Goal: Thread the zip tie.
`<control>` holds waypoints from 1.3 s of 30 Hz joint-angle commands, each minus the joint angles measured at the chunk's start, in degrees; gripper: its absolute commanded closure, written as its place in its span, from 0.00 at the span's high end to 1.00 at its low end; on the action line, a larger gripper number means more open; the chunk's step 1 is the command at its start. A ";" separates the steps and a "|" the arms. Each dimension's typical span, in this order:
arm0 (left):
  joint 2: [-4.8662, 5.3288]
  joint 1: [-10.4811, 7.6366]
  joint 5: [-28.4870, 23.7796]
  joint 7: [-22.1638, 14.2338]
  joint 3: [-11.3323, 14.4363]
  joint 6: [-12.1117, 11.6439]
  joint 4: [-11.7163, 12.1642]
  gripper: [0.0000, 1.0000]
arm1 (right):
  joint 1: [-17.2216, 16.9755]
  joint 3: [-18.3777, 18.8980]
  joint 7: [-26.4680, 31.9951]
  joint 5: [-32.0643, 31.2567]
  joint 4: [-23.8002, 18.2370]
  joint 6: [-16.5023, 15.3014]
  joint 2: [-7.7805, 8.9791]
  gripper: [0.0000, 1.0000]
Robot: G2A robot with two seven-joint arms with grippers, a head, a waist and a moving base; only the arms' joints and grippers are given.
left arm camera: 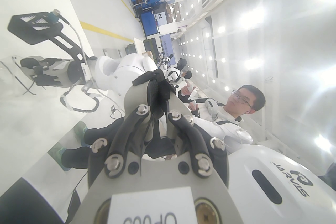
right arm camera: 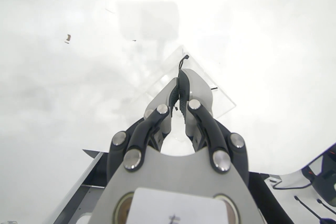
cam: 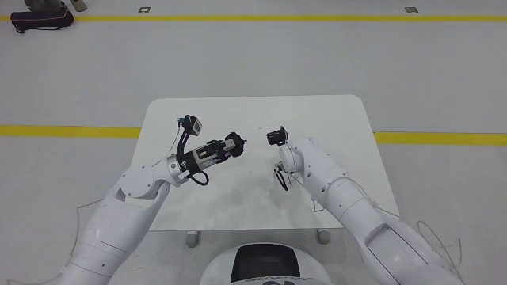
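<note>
Left gripper (left arm camera: 157, 83) above the table (cam: 317, 111): fingers clenched, you cannot tell on what | right gripper (right arm camera: 179, 79) beside it, apart: pinching the zip tie (right arm camera: 183, 59), tip poking out | threading likely still ahead of you.

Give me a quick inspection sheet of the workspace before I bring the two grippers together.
Surface: white table with rounded corners.
Job's things: zip tie, its thin black end sticking out past the tips of the right gripper.
Clutter: clear plate below the right gripper; small brown scrap and a few dark specks on the table.
Grippers: right gripper shut on the zip tie; left gripper shut, with something black at its tips that I cannot identify. The left points sideways and the right points down, with a gap between them.
Cables: black cable looped at the right wrist.
Surroundings: pale floor with a yellow line; black bag beside it.
</note>
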 commanded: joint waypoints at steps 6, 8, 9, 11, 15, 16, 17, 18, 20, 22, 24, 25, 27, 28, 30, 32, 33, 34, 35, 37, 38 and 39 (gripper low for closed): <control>0.00 0.00 0.00 0.00 0.00 0.00 0.00 0.00 | -8.08 10.95 2.05 -0.84 -16.30 -4.01 4.24 0.00; 0.00 0.00 0.00 0.00 0.00 0.00 0.00 0.00 | -10.87 14.28 2.44 -0.34 -20.94 -5.78 5.26 0.00; 0.00 0.00 0.00 0.00 0.00 0.00 0.00 0.00 | -12.63 16.45 2.33 0.42 -23.72 -7.05 5.85 0.00; 0.00 0.00 0.00 0.00 0.00 0.00 0.00 0.00 | -15.02 19.67 1.57 2.96 -27.09 -9.41 6.54 0.00; 0.00 0.00 0.00 0.00 0.00 0.00 0.00 0.00 | -17.78 23.92 0.44 7.41 -30.59 -14.82 7.50 0.00; 0.00 0.00 0.00 0.00 0.00 0.00 0.00 0.00 | -17.78 23.92 0.44 7.41 -30.59 -14.82 7.50 0.00; 0.00 0.00 0.00 0.00 0.00 0.00 0.00 0.00 | -17.78 23.92 0.44 7.41 -30.59 -14.82 7.50 0.00; 0.00 0.00 0.00 0.00 0.00 0.00 0.00 0.00 | -17.78 23.92 0.44 7.41 -30.59 -14.82 7.50 0.00; 0.00 0.00 0.00 0.00 0.00 0.00 0.00 0.00 | -17.78 23.92 0.44 7.41 -30.59 -14.82 7.50 0.00; 0.00 0.00 0.00 0.00 0.00 0.00 0.00 0.00 | -17.78 23.92 0.44 7.41 -30.59 -14.82 7.50 0.00; 0.00 0.00 0.00 0.00 0.00 0.00 0.00 0.00 | -17.78 23.92 0.44 7.41 -30.59 -14.82 7.50 0.00; 0.00 0.00 0.00 0.00 0.00 0.00 0.00 0.00 | -17.78 23.92 0.44 7.41 -30.59 -14.82 7.50 0.00; 0.00 0.00 0.00 0.00 0.00 0.00 0.00 0.00 | -18.63 23.84 -1.53 8.08 -30.48 -15.65 7.55 0.00; 0.00 0.00 0.00 0.00 0.00 0.00 0.00 0.00 | -19.15 24.74 -2.47 11.39 -30.99 -16.58 7.56 0.00; 0.00 0.00 0.00 0.00 0.00 0.00 0.00 0.00 | -20.53 27.97 -4.22 17.30 -32.44 -19.32 7.95 0.00; 0.00 0.00 0.00 0.00 0.00 0.00 0.00 0.00 | -22.41 31.68 -6.42 23.03 -33.50 -22.91 8.45 0.00; 0.00 0.00 0.00 0.00 0.00 0.00 0.00 0.00 | -23.15 33.11 -6.83 26.05 -33.61 -24.50 8.64 0.00; 0.00 0.00 0.00 0.00 0.00 0.00 0.00 0.00 | -23.73 34.52 -7.11 29.11 -33.56 -26.08 8.82 0.00; 0.00 0.00 0.00 0.00 0.00 0.00 0.00 0.00 | -24.23 35.78 -7.29 31.58 -33.39 -27.59 9.01 0.00; 0.00 0.00 0.00 0.00 0.00 0.00 0.00 0.00 | -25.10 37.95 -7.35 36.44 -32.95 -30.75 9.43 0.00; 0.00 0.00 0.00 0.00 0.00 0.00 0.00 0.00 | -25.42 38.69 -7.30 38.56 -32.64 -31.80 9.57 0.00; 0.00 0.00 0.00 0.00 0.00 0.00 0.00 0.00 | -25.63 39.29 -6.58 41.37 -32.31 -33.05 9.75 0.00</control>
